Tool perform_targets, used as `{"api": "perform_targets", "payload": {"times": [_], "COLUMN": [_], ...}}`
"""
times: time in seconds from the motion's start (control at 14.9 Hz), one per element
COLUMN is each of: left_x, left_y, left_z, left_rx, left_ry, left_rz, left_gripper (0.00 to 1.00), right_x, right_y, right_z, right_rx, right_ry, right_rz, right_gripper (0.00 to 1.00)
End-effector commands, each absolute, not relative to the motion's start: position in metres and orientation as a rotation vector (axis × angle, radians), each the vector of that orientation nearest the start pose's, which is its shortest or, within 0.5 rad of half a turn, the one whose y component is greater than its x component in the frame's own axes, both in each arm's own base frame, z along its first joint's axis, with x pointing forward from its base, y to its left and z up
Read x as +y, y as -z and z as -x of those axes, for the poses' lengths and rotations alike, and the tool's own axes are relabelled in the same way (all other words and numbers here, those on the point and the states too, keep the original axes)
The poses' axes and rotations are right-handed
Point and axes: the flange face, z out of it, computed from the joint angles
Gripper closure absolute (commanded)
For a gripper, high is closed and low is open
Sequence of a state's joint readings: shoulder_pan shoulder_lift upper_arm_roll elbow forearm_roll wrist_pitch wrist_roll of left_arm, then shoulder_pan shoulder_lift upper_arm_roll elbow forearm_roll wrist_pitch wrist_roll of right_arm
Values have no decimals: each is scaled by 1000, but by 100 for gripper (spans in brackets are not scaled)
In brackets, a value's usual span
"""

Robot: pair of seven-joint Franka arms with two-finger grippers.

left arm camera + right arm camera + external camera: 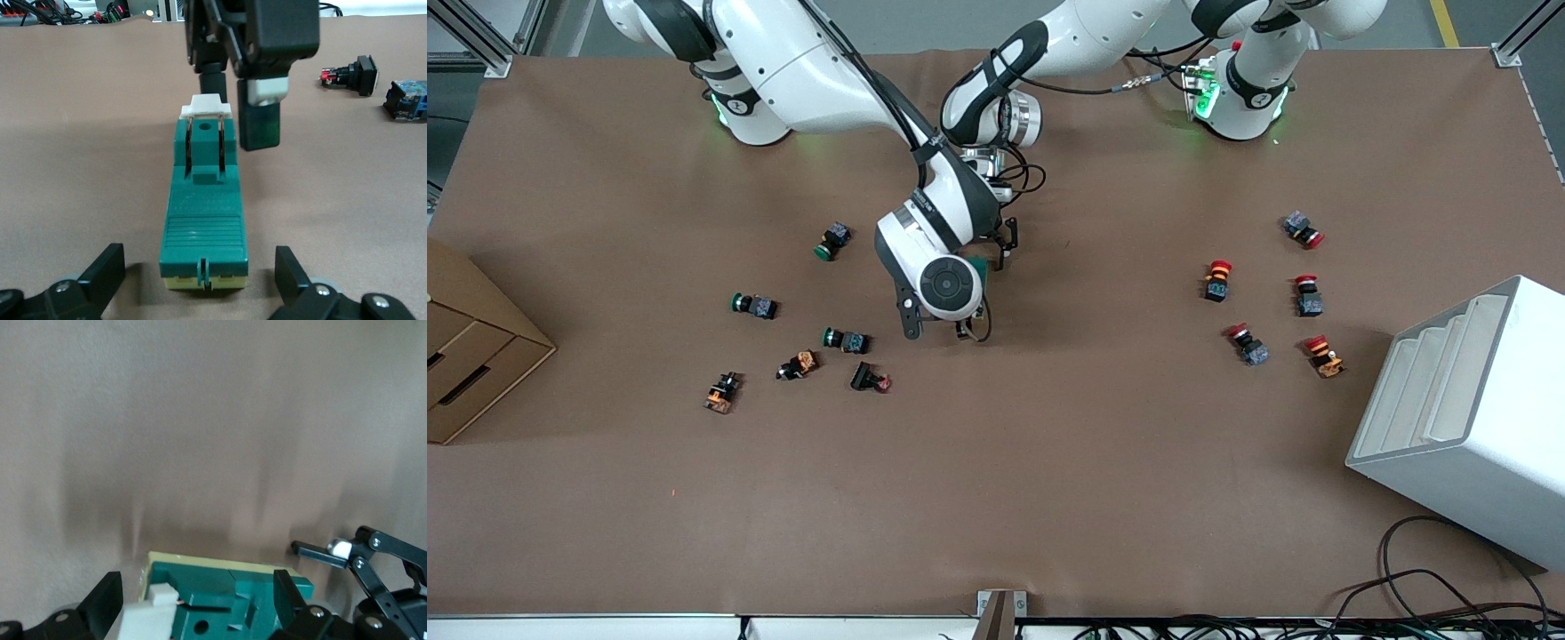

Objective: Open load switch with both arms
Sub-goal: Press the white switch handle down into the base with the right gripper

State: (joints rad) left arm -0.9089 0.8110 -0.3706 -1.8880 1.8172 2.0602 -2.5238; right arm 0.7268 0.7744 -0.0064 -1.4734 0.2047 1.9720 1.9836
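Brown paper-covered table (996,498) fills the front view, with a white stepped plastic bin (1467,400) at its near corner toward the left arm's end and a cardboard box (471,356) at the right arm's end.

Both white arms meet over the middle. There the dark-green elongated load switch (203,220) lies flat, between the scattered green-capped push buttons (845,340) and red-capped push buttons (1216,280).

The left gripper (199,260) straddles one end of the switch, fingers apart and clear of its sides. The right gripper (197,587) straddles the other end by the white sliding piece (208,105), fingers likewise spread and not clamped.

I judge that both arms are in place but the switch is not yet opened: bracing it and moving the slider remain. No writing is legible.
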Motion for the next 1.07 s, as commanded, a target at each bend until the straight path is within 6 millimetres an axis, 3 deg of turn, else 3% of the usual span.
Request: {"api": "perform_targets", "payload": {"times": [0.0,0.07,0.34,0.54,1.01], "left_x": [-552,-553,-552,-550,-550], "left_y": [-70,-71,-72,-72,-73], "left_z": [-226,-228,-236,-242,-243], "left_rx": [94,88,76,70,61], "left_ry": [1533,1535,1543,1550,1553], "left_rz": [2791,2791,2781,2769,2768], "left_gripper": [1,1,1,1,1], "right_x": [479,483,486,494,496], "right_y": [-205,-207,-238,-245,-239], "right_z": [-496,-488,-492,-483,-458], "right_rx": [2120,2117,2111,2076,2042], "right_ry": [-407,-439,-493,-515,-568], "right_rz": [2604,2641,2706,2741,2893], "right_gripper": [0,0,0,0,0]}}
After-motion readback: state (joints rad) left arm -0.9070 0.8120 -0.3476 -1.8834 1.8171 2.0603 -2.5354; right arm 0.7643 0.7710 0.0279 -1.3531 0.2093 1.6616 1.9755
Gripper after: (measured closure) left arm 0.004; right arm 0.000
